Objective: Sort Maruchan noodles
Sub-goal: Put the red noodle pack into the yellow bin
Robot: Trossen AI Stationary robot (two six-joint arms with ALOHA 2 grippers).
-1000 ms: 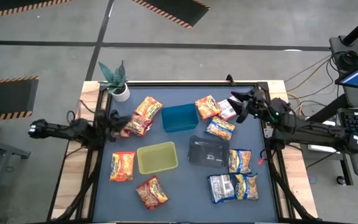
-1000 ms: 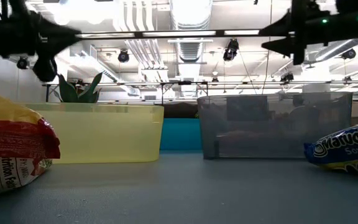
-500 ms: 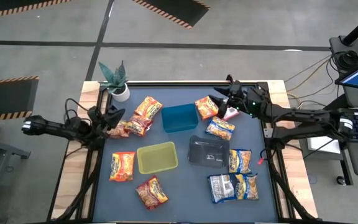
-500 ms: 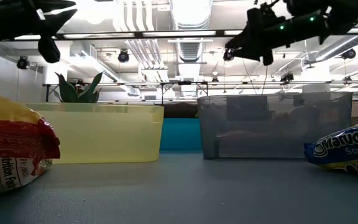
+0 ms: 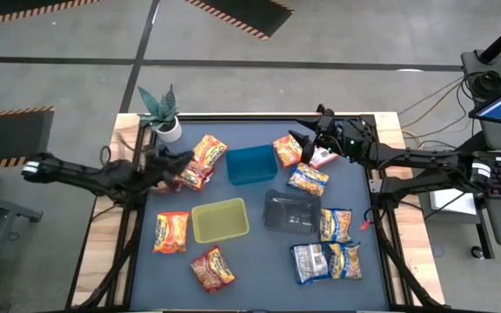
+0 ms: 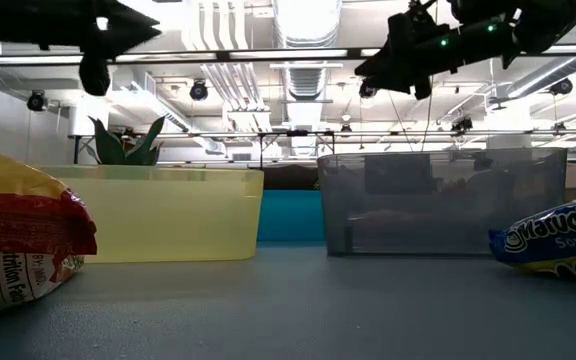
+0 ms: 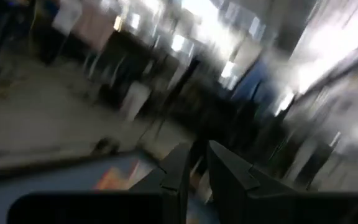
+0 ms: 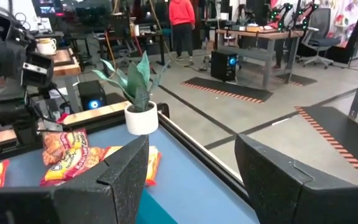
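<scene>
Readable print, from my remote seat: two packets only.

On the blue-and-yellow noodle packet (image 6: pixel 558 247) at the right edge of my low view I read "Maruchan", its end cut off, and "Soy Sa" beneath it. On the red-and-yellow packet (image 6: pixel 23 235) at the left edge I make out sideways "Nutrition F", cut short. Packet print in my high view is too small to read.
</scene>
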